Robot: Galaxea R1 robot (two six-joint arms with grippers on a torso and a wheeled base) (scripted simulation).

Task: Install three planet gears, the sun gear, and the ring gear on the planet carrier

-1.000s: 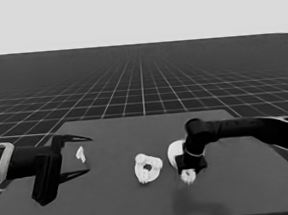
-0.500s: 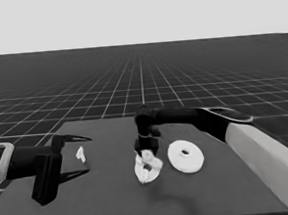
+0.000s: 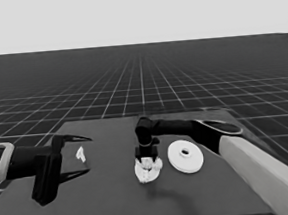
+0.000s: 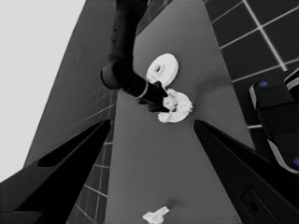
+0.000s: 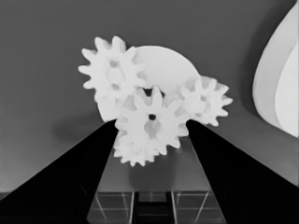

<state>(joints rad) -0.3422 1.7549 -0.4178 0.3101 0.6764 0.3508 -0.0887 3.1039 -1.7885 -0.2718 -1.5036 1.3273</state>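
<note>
In the head view the right arm reaches in from the right across the counter [image 3: 116, 200], and the right pincer [image 3: 147, 159] points straight down onto the smaller round part [image 3: 148, 171], which lies near the counter's middle with gears crowded on it; the fingers cover the top of that cluster, so the gears cannot be counted here. Just beside it, toward the right edge and apart from it, lies the larger round part [image 3: 186, 156], flat, with its raised hub and small hole. The left pincer [image 3: 82, 155] waits over the counter's left end, its fingers spread wide, with the thin white piece [image 3: 80, 153] lying between them on the counter, not held. In the left wrist view the left pincer's two wedges stand wide apart with nothing between them; farther off the right arm comes down on the gear cluster, the larger round part beyond it, and dark machinery [image 4: 275, 121] with small blue lights sits past the counter's edge. In the right wrist view the pincer's fingers flank a central gear [image 5: 152, 122], touching or nearly touching its teeth; whether they grip it cannot be told. Two more gears [image 5: 113, 70] sit either side, a fourth is half hidden beneath the central one, and the larger round part is cut off by the frame.
</note>
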